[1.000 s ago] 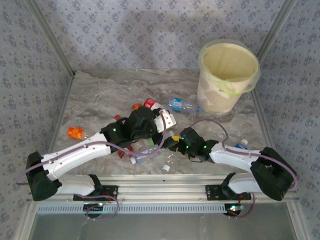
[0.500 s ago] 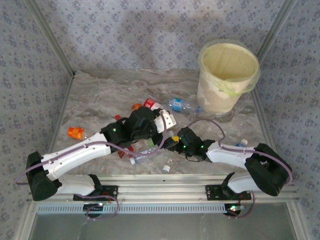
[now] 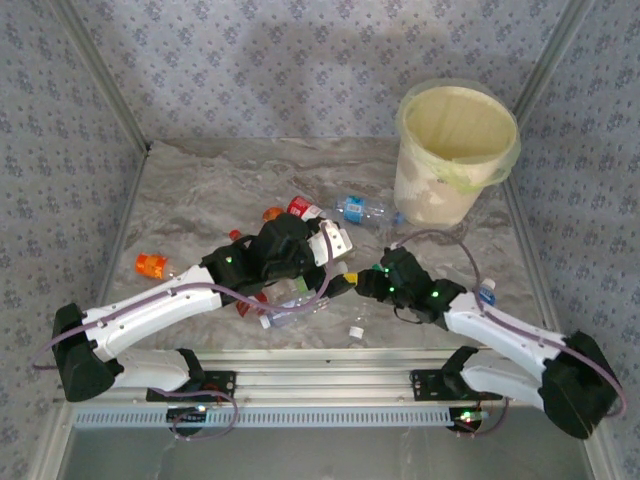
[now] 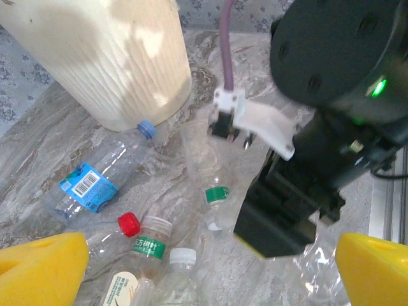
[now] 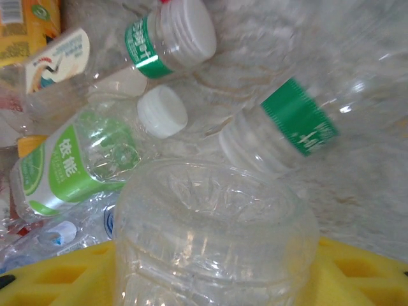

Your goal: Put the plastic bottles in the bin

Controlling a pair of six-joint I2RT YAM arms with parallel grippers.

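Plastic bottles [image 3: 300, 208]: small clear and orange ones, heaped mid-table on the grey marbled tabletop [image 3: 200, 190], mostly right around the two arm heads.
Cream-white round bin with a yellow-green liner [image 3: 430, 195]: upright at the far right, well apart from the heap.
Right gripper [image 5: 213, 280]: yellow pads sit on both sides of a clear ribbed bottle [image 5: 217, 217], and they are still closing on it, base end toward the wrist camera.
Left gripper [image 4: 207, 271]: yellow fingers spread wide, hanging over the heap.
Clear blue-labelled bottle [image 3: 365, 211]: on its side just left of the bin, blue cap pretty much at the bin's foot.
Orange bottle [image 3: 152, 265]: off on its own at the left.
Small white-capped bottle [image 3: 355, 330]: near edge, between the two arms.
Blue-capped bottle [image 3: 486, 290]: on the right, just beside the right arm.
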